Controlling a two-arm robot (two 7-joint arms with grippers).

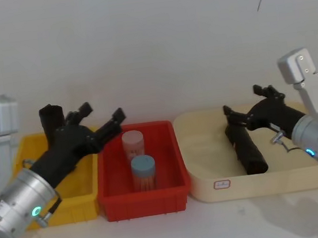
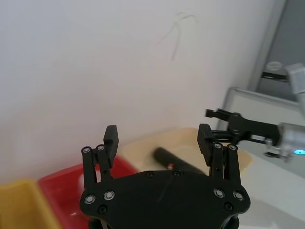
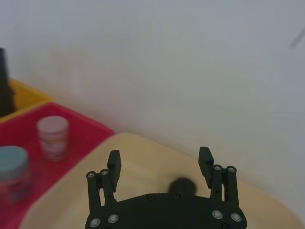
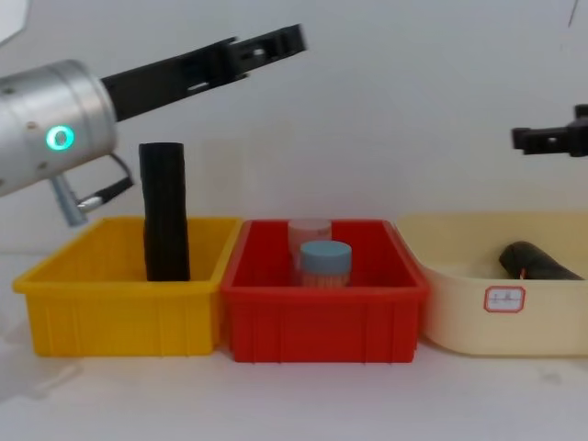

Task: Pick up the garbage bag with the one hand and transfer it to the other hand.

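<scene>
The garbage bag (image 1: 50, 118) (image 4: 164, 211) is a matte black roll standing upright in the yellow bin (image 1: 81, 192) (image 4: 119, 322), a little right of centre. My left gripper (image 1: 101, 113) (image 4: 276, 44) (image 2: 158, 136), on the green-lit wrist, hangs open in the air above the seam between the yellow and red bins, to the right of the roll and clear of it. My right gripper (image 1: 243, 101) (image 4: 542, 138) (image 3: 159, 160), on the blue-lit wrist, is open and empty above the cream bin (image 1: 260, 185). A second black roll (image 1: 247, 149) (image 4: 537, 262) lies in that bin below it.
A red bin (image 1: 143, 199) sits between the yellow and cream bins. It holds a white-lidded jar (image 1: 133, 142) and a blue-lidded jar (image 1: 143, 170). A white wall rises close behind the bins. Bare white table runs in front of them.
</scene>
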